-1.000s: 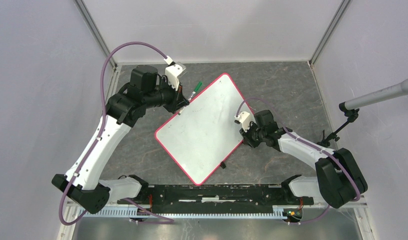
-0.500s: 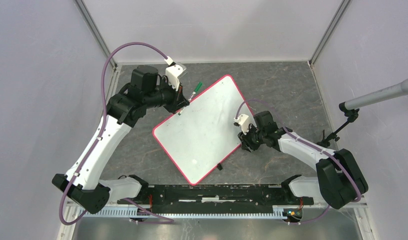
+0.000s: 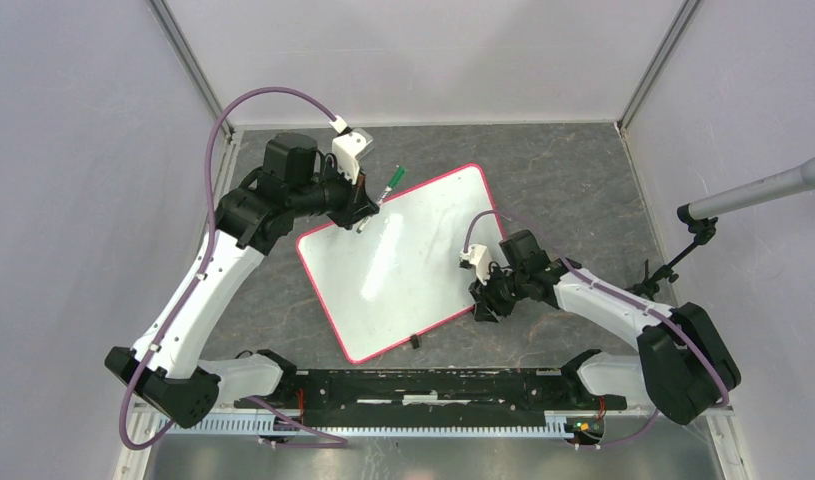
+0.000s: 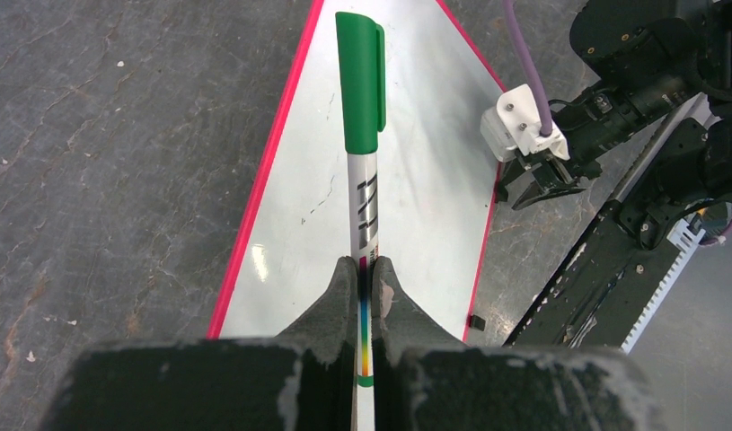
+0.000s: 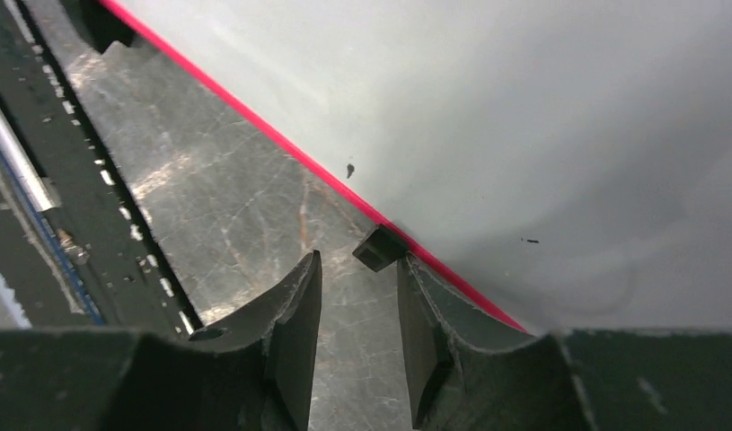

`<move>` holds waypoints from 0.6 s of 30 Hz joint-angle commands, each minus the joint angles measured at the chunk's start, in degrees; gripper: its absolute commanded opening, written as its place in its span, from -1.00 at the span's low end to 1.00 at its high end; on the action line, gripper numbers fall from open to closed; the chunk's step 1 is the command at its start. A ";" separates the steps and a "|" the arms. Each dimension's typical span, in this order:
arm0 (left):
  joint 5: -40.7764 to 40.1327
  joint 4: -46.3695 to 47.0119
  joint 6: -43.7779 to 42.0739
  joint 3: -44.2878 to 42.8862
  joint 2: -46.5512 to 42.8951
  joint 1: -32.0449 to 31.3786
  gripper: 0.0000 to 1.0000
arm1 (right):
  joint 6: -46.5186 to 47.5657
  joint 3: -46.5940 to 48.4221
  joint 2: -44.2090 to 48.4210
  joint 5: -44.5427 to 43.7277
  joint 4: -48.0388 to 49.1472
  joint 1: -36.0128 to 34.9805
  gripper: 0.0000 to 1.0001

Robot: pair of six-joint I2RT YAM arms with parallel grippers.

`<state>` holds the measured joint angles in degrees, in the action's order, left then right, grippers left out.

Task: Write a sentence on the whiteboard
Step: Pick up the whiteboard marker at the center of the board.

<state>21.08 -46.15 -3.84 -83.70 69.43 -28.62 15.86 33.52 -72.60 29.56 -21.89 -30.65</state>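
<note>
The whiteboard [image 3: 413, 265] lies flat on the table, skewed, with a red-pink rim. Its face is blank apart from tiny dark specks; no green sentence shows. My left gripper [image 3: 368, 211] is above the board's far edge, shut on a marker [image 3: 389, 185] with its green cap on. In the left wrist view the marker [image 4: 363, 135] points away from the gripper [image 4: 364, 269] over the board [image 4: 416, 180]. My right gripper [image 3: 483, 300] is open at the board's right near edge. In the right wrist view the gripper [image 5: 359, 269] is empty, one finger against the board's rim [image 5: 434, 260].
A small black block [image 5: 380, 247] sits against the board's near rim; it also shows in the top view [image 3: 415, 342]. A black rail [image 3: 423, 385] runs along the table's near edge. A grey pole with a black clamp reaches in from the right. White walls enclose the table.
The whiteboard has turned clockwise. My right gripper has moved left and nearer along its edge. The left gripper stays put with the marker.
</note>
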 commanded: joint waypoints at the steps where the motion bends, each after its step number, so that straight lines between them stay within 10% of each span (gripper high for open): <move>1: 3.06 2.01 3.25 0.44 -0.87 0.30 -0.95 | 2.11 1.45 4.15 6.56 -2.71 -0.74 -0.13; 18: 9.58 15.79 23.68 -1.81 -1.18 0.49 -0.95 | -8.28 40.85 3.72 5.20 2.01 -0.07 0.96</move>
<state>29.67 -37.91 10.52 -82.41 68.82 -28.58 15.97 64.29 -63.83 33.01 -24.01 -31.11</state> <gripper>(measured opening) 0.056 0.975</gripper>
